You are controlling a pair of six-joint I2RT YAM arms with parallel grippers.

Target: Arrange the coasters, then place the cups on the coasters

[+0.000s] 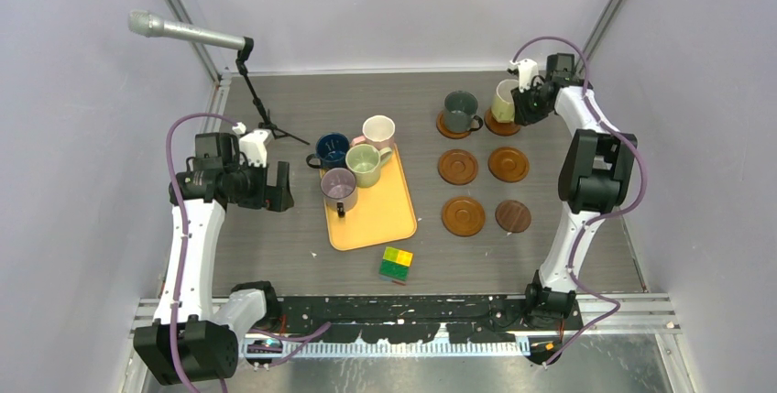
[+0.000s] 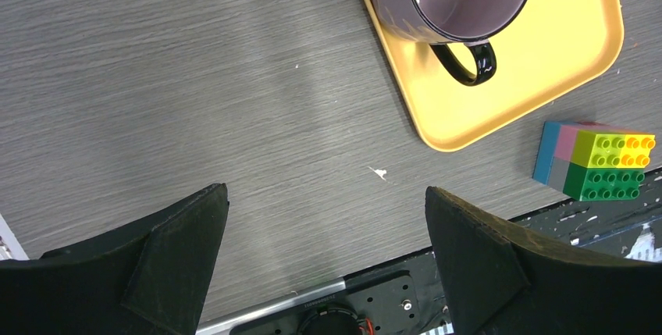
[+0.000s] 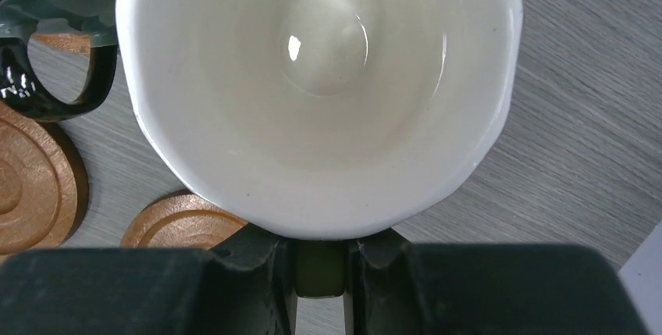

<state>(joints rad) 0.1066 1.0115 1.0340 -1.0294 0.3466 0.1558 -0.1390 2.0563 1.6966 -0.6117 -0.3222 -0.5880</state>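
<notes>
Bricks of green and yellow plastic, studded on top, make a small block nearest the arm bases, on the grey wood-grain table. Just beyond lies a yellow-orange tray, rectangular with rounded corners and a low lip. It carries the glossy mauve cup and the light green cup. The dark blue cup and white-pink cup crowd its far end. Left of the tray the left gripper hangs over bare table, its black fingers spread wide with nothing between them.

Right of the tray, four round wooden coasters lie bare: three reddish-brown coasters with ringed faces and one darker, plain coaster. Farther back, the dark grey-green cup stands upright on a fifth coaster. Beside it the right gripper is clamped on the cream cup, smooth and white-glazed inside. The cup tilts over the sixth coaster; whether they touch I cannot tell. A microphone on a black stand sits far left.
</notes>
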